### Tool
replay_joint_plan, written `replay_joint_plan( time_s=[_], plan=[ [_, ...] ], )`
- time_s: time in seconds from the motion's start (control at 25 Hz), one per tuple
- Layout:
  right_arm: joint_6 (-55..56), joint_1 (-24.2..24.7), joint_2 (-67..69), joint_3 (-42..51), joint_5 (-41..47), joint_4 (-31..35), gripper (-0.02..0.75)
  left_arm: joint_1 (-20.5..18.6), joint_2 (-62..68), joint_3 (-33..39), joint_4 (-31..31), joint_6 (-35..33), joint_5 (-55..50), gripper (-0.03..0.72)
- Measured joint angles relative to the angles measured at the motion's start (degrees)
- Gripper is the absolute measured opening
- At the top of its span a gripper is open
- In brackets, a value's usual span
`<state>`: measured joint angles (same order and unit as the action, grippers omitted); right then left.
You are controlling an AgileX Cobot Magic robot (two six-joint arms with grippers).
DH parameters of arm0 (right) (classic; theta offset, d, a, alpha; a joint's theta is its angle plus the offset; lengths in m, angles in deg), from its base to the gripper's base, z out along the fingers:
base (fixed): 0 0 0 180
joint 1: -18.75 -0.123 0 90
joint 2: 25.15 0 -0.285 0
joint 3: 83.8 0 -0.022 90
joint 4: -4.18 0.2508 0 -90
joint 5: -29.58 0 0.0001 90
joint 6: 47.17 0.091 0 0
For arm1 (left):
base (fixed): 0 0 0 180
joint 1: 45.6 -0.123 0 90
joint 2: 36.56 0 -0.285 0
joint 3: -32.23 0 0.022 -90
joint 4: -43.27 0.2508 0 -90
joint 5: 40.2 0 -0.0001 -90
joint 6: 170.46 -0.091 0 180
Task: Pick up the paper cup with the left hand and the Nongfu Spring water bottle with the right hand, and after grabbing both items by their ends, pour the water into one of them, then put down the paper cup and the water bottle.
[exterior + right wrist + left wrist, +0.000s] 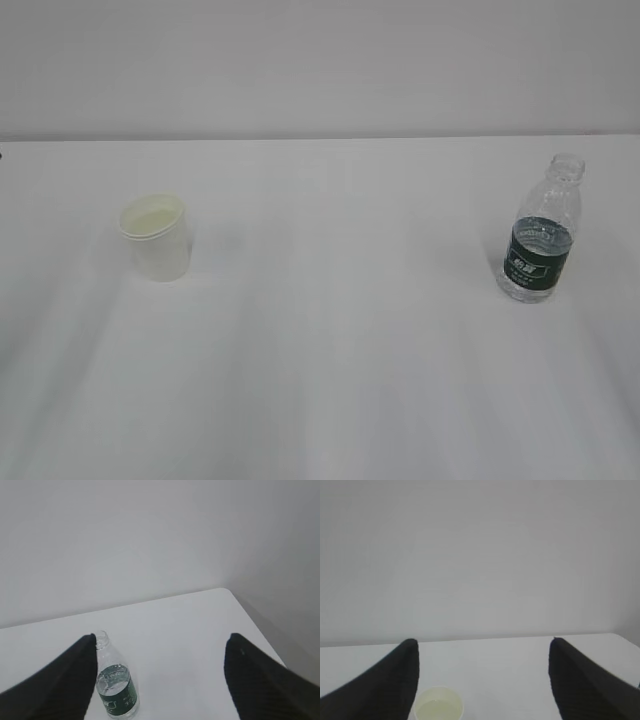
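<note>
The cream paper cup stands upright on the left of the white table, apart from everything. In the left wrist view the paper cup shows at the bottom, just inside the left finger, and my left gripper is open above and behind it with nothing held. The Nongfu Spring water bottle stands upright on the right, capless, water reaching about label height. My right gripper is open and empty; the bottle sits close by its left finger. Neither arm appears in the exterior view.
A plain pale wall runs behind the table's far edge. The table's right corner shows in the right wrist view, with its right edge running down from there.
</note>
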<state>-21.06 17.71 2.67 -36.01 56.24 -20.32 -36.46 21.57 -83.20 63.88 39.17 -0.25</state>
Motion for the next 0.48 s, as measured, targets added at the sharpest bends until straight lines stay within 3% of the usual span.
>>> replay_joint_plan(
  time_s=[0.28, 0.48],
  plan=[
    [-6.77, 0.00, 0.00, -5.01, 6.89, 8.47, 0.591, 0.00, -12.23, 0.08, -0.51, 1.49, -9.69, 0.576],
    [-12.83, 0.00, 0.00, -6.66, 11.06, 17.55, 0.591, 0.00, -21.62, -3.39, -0.64, 1.80, -24.40, 0.576]
  ],
)
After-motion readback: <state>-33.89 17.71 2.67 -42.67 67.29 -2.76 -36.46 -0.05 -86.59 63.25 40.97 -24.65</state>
